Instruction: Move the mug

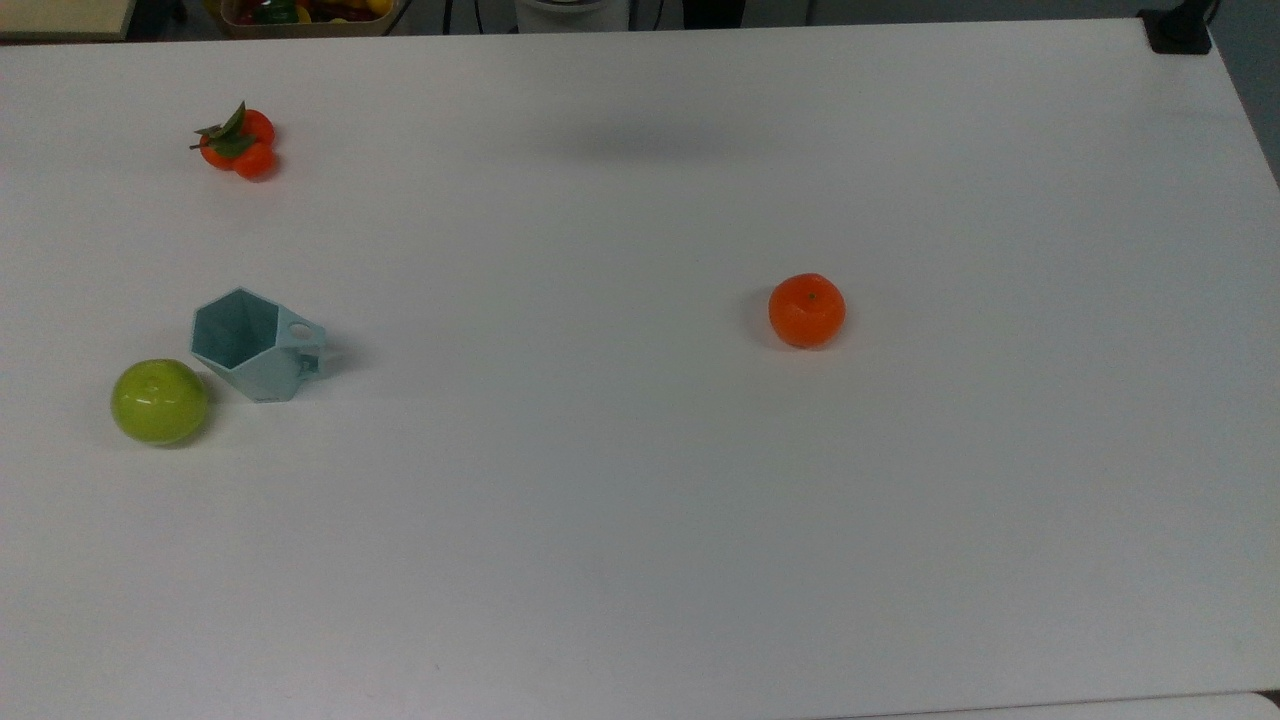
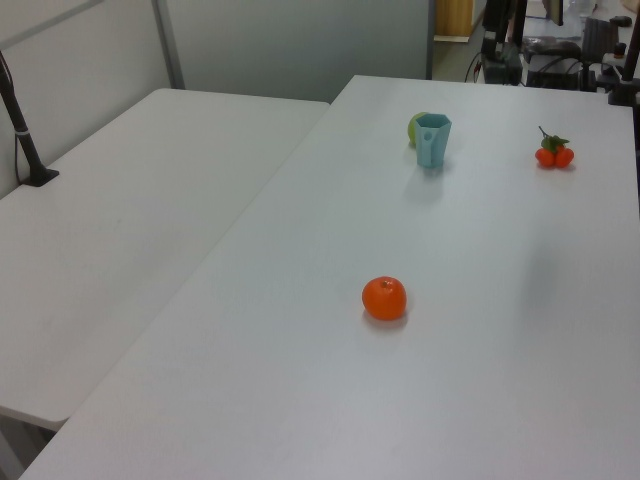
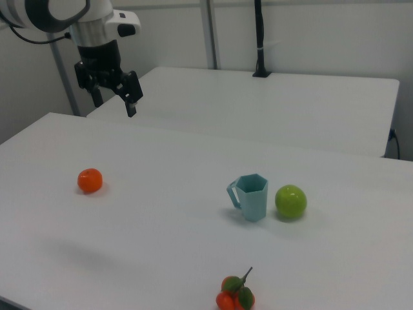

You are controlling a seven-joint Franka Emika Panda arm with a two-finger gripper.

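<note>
Well apart from claw point(image 3: 115, 100), mug point(image 3: 251, 197)

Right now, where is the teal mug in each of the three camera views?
Top view: the mug stands at the left, upright.
Left view: upper middle, far along the table.
Right view: right of centre, handle toward the right view's left.
Shared landmark: the green apple right beside it in every view.
</note>
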